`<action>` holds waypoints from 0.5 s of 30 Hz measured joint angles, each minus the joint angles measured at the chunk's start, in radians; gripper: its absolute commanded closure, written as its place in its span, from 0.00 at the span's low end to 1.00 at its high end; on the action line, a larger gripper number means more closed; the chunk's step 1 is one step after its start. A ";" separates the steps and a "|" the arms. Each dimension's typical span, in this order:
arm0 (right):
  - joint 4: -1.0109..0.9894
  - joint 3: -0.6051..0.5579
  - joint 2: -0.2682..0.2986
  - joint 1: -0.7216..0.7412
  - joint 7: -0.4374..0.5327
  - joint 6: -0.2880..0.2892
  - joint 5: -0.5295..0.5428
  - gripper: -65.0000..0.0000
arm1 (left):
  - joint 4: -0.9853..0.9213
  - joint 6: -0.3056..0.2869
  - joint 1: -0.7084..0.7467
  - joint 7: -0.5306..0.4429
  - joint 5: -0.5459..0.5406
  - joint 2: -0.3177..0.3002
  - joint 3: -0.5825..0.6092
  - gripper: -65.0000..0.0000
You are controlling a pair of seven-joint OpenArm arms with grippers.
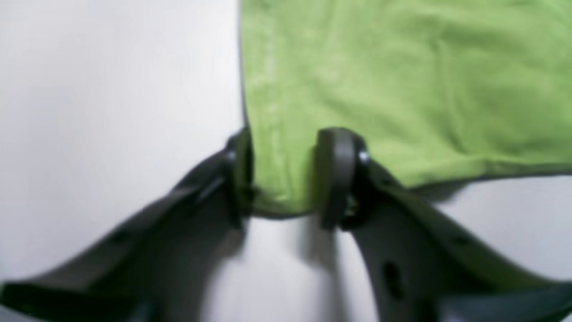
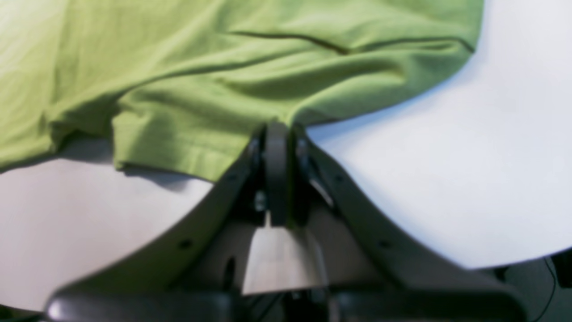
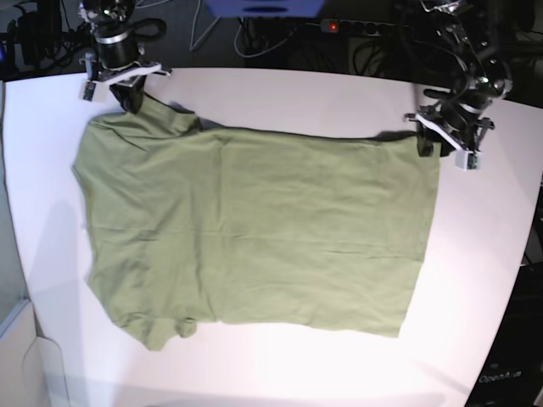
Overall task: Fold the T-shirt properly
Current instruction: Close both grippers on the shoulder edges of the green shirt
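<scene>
Now close the open black left pincer (image 1: 286, 179) gently on the corner of the wrinkled green cotton T-shirt (image 3: 305, 212). The black right pincer (image 2: 288, 174) grips its edge.

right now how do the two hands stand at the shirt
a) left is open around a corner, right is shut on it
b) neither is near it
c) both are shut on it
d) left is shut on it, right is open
a, the left hand has its jaws apart with the shirt between, the right pinches cloth
</scene>
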 measured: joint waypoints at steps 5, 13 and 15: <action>0.000 0.000 0.000 0.000 0.000 0.000 0.000 0.98 | 0.003 0.000 -0.002 0.026 -0.005 -0.002 -0.001 0.88; 0.000 -0.002 0.002 0.000 0.000 0.000 0.000 0.98 | 0.011 -0.004 -0.010 0.053 -0.007 -0.001 -0.001 0.97; 0.003 -0.005 0.020 0.000 -0.009 0.000 0.000 0.98 | 0.011 -0.011 -0.022 0.071 -0.001 -0.004 -0.001 0.97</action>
